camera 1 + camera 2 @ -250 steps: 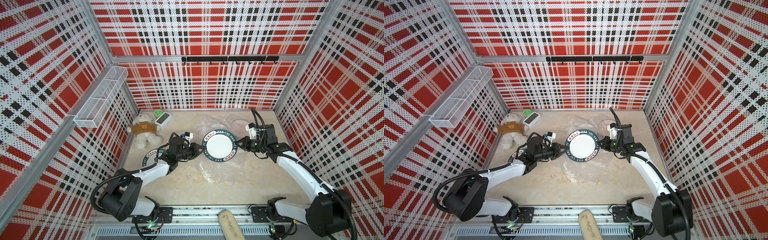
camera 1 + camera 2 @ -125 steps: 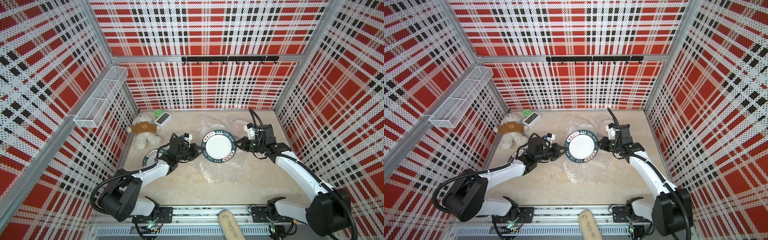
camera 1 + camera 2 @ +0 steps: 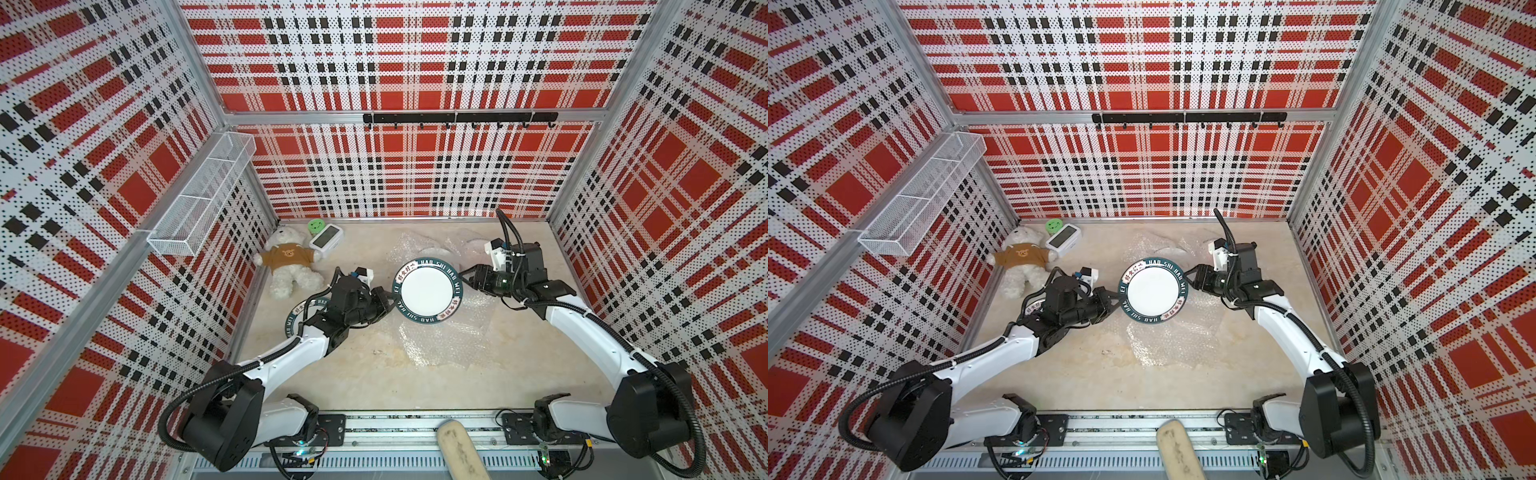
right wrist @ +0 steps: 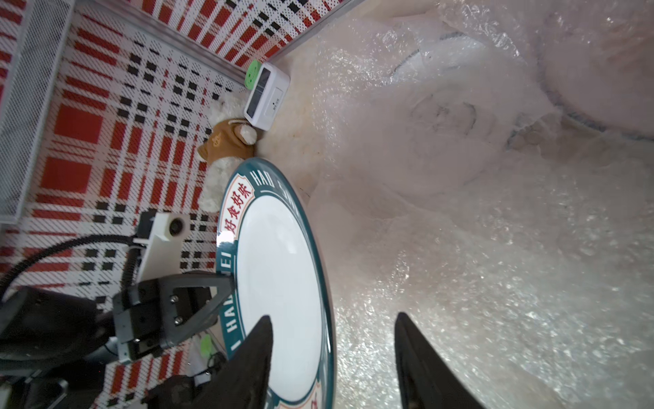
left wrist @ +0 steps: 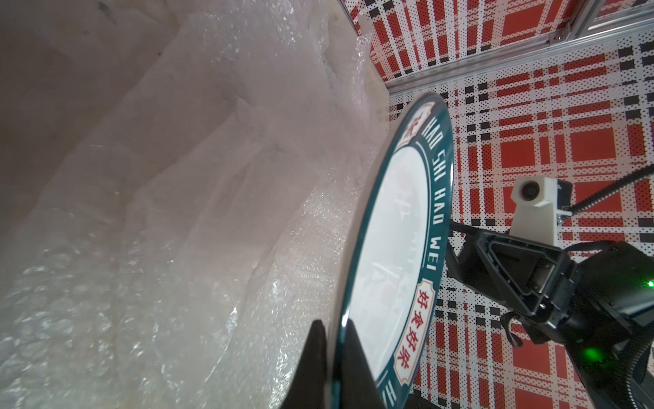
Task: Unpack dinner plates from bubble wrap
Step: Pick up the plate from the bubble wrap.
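left gripper (image 5: 334, 327): clamped on the rim of the held plate (image 3: 427, 296), a finger on either side of the dark lettered band. i judge this the only hold on it.
right gripper (image 4: 332, 318): jaws spread wide and pinching nothing. they straddle the opposite rim, one finger over the white face and one over the wrap.

1. bubble wrap (image 3: 444, 340): open sheet lying flat, mid-surface towards the right edge, directly under the held plate. more wrap lies crumpled along the far edge.
2. held plate: mid-surface, lifted clear of the sheet, tilted, fully bare.
3. second banded plate (image 3: 296, 318): bare, lying near the left edge, partly under my left arm.
4. wrapped plates (image 4: 439, 113): two at the far edge, still covered. one shows a dark centre mark.
5. teddy bear (image 3: 289, 259): far left corner.
6. clock (image 3: 326, 241): just beside the bear, at the far edge.

hazards, as i judge them:
- a one-sided pinch on a glossy rim could let the plate pivot or slip out and drop onto the sheet.
- if i draw the right arm back crookedly, a finger could catch the rim and lever the plate out of the left grip.
- carrying it towards the left edge could knock it against the second banded plate.
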Tool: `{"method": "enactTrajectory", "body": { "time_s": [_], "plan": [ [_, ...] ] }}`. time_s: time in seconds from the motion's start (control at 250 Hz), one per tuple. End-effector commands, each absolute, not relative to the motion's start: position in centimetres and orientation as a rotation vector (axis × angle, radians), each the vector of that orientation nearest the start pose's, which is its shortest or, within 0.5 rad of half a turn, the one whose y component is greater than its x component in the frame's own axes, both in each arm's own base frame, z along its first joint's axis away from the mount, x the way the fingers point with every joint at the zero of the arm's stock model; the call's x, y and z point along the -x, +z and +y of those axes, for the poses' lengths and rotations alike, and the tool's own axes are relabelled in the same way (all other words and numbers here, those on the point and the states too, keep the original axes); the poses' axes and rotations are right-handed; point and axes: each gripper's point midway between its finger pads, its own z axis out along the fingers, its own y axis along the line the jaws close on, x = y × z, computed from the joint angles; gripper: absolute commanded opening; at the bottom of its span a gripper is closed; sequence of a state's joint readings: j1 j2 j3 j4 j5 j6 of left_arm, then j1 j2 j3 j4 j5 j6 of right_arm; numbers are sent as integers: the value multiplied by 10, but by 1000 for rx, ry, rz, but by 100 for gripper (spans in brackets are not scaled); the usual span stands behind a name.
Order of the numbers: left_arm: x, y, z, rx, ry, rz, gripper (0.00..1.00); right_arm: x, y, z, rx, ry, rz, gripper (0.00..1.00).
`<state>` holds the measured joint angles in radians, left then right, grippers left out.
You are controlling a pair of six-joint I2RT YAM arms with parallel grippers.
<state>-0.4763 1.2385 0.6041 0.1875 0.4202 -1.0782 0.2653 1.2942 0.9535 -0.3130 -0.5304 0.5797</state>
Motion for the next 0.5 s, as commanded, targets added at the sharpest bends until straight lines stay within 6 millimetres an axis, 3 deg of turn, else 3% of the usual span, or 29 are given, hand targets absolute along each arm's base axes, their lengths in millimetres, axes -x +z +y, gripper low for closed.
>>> {"method": "enactTrajectory", "body": {
  "time_s": [0.0,0.252,0.424,0.496],
  "plan": [
    [-303,186,-223,399,-1342,2175,0,-354,233,188,-22,1051,2228,66],
    [-293,189,-185,511,-1244,2162,0,-364,250,188,24,1017,2191,86],
    [-270,186,-140,641,-1097,2181,0,-364,255,194,49,1068,2146,100],
    [-262,184,-113,730,-1031,2166,0,-360,252,196,59,1086,2147,100]
  ]
}}
